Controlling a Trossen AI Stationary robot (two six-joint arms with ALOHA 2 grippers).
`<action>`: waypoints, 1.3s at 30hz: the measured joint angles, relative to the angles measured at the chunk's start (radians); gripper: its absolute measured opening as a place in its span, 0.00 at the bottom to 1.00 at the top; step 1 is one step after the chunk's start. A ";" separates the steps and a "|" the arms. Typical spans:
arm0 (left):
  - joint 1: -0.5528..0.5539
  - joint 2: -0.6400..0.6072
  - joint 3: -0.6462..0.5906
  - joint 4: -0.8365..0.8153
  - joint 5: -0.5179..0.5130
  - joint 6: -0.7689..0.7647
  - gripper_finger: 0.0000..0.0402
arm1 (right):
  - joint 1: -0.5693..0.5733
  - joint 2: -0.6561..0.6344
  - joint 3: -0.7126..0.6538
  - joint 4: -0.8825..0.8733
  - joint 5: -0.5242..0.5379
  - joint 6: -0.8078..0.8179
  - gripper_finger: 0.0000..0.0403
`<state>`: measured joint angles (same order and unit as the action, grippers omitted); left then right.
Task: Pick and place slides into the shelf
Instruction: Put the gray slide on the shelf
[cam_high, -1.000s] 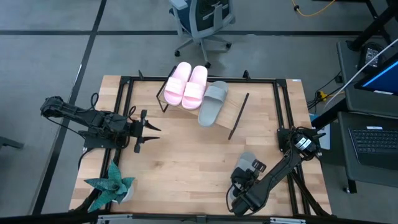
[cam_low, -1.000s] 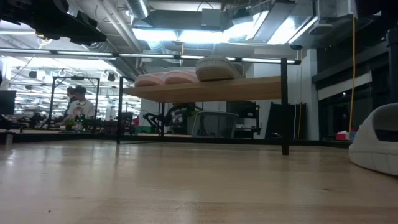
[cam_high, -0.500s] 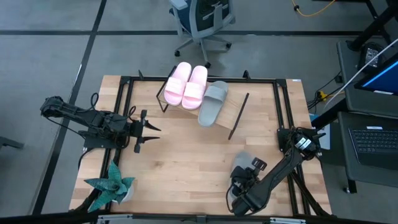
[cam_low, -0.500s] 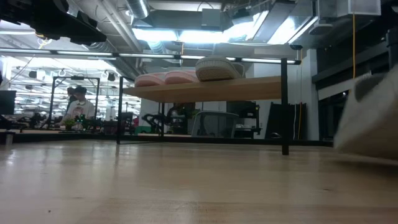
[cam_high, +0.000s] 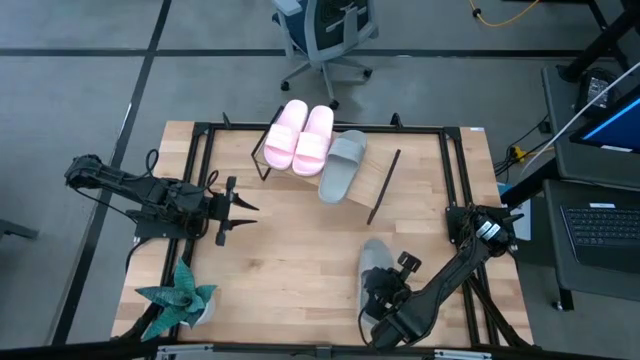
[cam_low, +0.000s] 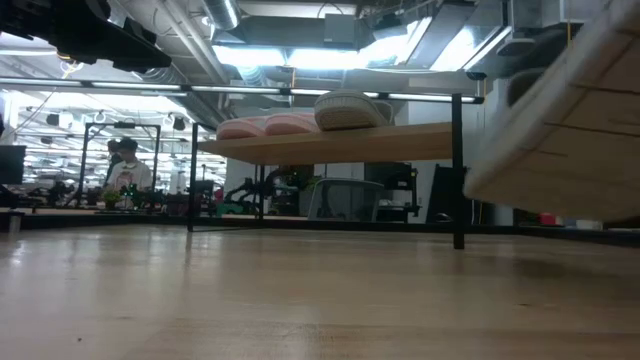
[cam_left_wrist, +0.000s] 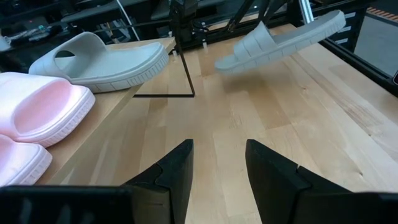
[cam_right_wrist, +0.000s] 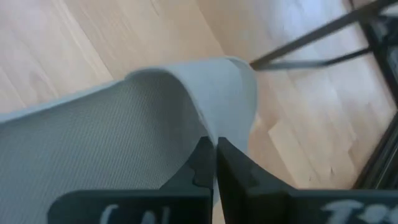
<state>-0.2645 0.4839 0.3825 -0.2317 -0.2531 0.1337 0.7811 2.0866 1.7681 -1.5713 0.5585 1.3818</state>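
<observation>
White lettering on right gripper, perhaps "U", unreadable. Pinching strap of grey-green slide, plain ribbed foam, lifted above the table's near right. Pink pair and grey-green mate on shelf. Left gripper spread, idle.

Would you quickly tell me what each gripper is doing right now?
Left gripper: open, empty, over the table's left side.
Right gripper: shut on the grey-green slide's strap, lifted off the table.

Two pink slides and one grey-green slide lie on the slanted wooden shelf; the other grey-green slide is lifted off the table.
</observation>
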 joint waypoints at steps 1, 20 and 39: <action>0.000 0.000 0.000 0.000 0.000 0.000 0.35 | -0.001 0.000 0.006 0.000 0.013 -0.015 0.02; 0.000 0.000 0.000 0.000 0.000 0.000 0.35 | -0.130 -0.002 0.269 -0.001 0.303 -0.479 0.02; 0.000 0.000 0.000 0.000 0.000 0.000 0.35 | -0.190 -0.301 0.050 0.000 0.534 -0.416 0.02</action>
<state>-0.2642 0.4840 0.3828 -0.2317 -0.2531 0.1341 0.5914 1.7851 1.8185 -1.5717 1.0924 0.9655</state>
